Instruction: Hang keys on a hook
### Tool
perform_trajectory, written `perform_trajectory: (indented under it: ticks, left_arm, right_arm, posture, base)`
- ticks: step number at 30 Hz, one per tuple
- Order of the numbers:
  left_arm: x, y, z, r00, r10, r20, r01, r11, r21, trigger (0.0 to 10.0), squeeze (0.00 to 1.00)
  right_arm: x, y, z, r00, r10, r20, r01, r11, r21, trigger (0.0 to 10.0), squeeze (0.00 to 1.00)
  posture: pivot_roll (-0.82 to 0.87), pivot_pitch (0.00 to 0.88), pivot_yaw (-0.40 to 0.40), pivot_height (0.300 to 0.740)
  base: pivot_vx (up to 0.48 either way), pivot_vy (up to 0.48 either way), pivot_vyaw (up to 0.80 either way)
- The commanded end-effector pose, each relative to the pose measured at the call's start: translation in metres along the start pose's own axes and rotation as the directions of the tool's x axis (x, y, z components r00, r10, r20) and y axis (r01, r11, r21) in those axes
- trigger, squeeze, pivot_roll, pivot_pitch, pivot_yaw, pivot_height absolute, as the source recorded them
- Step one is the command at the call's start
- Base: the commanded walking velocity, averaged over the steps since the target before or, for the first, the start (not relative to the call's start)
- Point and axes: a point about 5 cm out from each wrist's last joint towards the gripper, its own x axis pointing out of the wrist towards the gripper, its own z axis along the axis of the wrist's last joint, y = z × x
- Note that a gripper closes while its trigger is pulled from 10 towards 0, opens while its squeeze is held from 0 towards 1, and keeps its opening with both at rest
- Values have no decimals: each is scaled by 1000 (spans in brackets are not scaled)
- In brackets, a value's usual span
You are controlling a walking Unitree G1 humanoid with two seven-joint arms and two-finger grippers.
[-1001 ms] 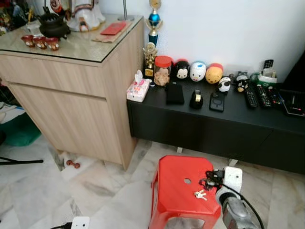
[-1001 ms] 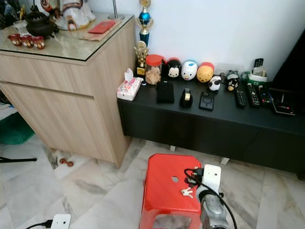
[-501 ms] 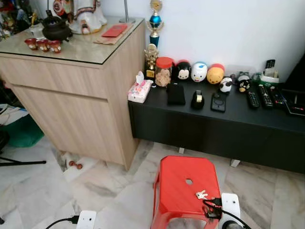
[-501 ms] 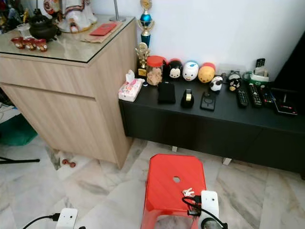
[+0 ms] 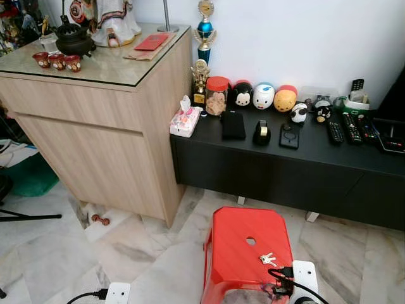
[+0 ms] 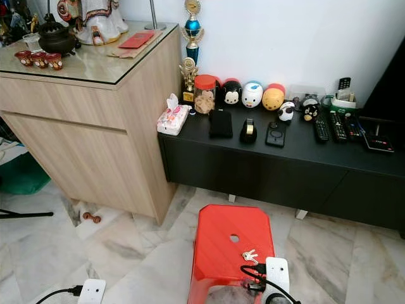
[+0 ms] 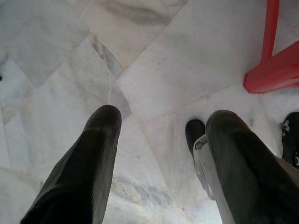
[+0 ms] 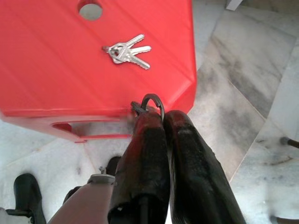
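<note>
1. Cabinet [image 5: 95, 133]: pale wood, glass top, against the wall; carries a dark pot [image 5: 74, 38], small red cups [image 5: 57, 60] and a red booklet [image 5: 151, 42].
2. Counter [image 5: 285, 171]: long, low, black, just beside the cabinet. On it: tissue box [image 5: 184, 118], trophy [image 5: 204, 50], red-lidded jar [image 5: 216, 95], a row of round toys [image 5: 264, 95], tape dispenser [image 5: 261, 132], remotes [image 5: 345, 128].
3. Floor [image 5: 63, 253]: grey-veined marble.
4. Stool [image 5: 243, 253]: red plastic, round hole in the seat, standing before the counter.
5. Left gripper [image 7: 161, 135]: hangs over bare floor near a stool leg, fingers [image 7: 100, 140] spread wide apart.
6. Right gripper [image 8: 161, 123]: low at the stool's near edge, fingers [image 8: 145, 144] pressed together, a dark loop at their tips, away from the keys.
7. Keys [image 8: 126, 52]: small silver bunch, lying flat on the stool seat, near the hole, toward the robot's right.
</note>
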Motion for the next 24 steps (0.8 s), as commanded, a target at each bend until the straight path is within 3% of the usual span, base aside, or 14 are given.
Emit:
perform_trajectory:
  ticks: [1, 10, 14, 24]
  left_arm:
    - [0, 0, -1, 1000, -2, -18, 2, 1000, -1, 10000, 0]
    - [1, -4, 1, 1000, -13, -17, 13, 1000, -6, 10000, 0]
    - [0, -4, -1, 1000, -14, -26, 14, 1000, -6, 10000, 0]
    - [-1, -5, -6, 998, -33, -46, 34, 999, 16, 10000, 0]
  right_arm:
    - [1, -3, 4, 1000, -6, 2, 6, 1000, 4, 10000, 0]
    - [-2, -14, -6, 999, -13, -31, 13, 1000, 10, 10000, 0]
    - [-2, -21, -7, 999, -17, -36, 17, 1000, 11, 10000, 0]
    - [2, -9, 6, 1000, -8, -16, 8, 1000, 14, 10000, 0]
  posture:
    - [-80, 13, -31, 740]
    - [-85, 38, -29, 740]
    - [-75, 42, -32, 740]
    - [-86, 38, -14, 740]
  base:
    - [0, 0, 0]
    - [0, 0, 0]
    - [-250, 0, 0]
    - [-266, 0, 0]
